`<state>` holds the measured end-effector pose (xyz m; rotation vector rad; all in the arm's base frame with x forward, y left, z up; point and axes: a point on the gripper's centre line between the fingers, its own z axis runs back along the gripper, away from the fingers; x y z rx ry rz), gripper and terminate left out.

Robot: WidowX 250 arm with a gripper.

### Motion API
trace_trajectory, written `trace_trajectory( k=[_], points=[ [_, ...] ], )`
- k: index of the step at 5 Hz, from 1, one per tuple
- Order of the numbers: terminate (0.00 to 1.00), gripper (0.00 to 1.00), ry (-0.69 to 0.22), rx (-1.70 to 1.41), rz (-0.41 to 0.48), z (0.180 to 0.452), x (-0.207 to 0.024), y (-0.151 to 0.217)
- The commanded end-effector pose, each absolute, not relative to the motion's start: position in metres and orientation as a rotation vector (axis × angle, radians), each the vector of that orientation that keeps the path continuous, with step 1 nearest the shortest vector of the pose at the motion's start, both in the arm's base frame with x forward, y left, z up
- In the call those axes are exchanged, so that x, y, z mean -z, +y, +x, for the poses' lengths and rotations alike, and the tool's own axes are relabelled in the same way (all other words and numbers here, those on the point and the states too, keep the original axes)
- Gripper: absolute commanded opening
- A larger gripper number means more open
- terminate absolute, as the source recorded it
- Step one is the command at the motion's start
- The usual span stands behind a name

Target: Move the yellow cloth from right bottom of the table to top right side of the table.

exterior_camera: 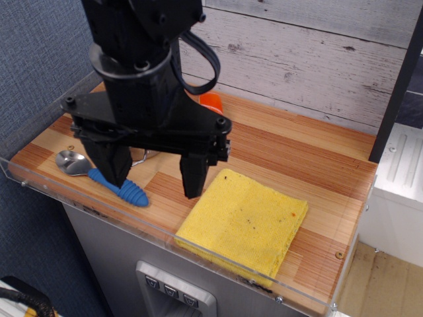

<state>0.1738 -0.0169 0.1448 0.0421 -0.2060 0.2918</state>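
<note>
Yellow cloth (243, 223) lies on striped wooden table (317, 158), plank wall (317, 59) behind.

Table (310, 148): striped wood, clear rim. Yellow cloth (244, 221): flat, front right. Gripper (153, 178): black, jaws apart, left of the cloth. Spoon (99, 173): blue handle, front left.

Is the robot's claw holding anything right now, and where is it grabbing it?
No, nothing. The gripper is open, with only air between its two fingers. The yellow cloth lies flat on the table just to the side of it.
</note>
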Motion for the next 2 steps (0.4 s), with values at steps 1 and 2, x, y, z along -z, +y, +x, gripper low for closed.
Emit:
trace_trajectory(
  k=[1,2],
  points=[
    [0.0,1.0,-0.206,-0.292,0.042,0.174,-0.145,-0.017],
    [0.0,1.0,-0.223,-0.267,0.015,0.197,-0.124,-0.025]
  ],
)
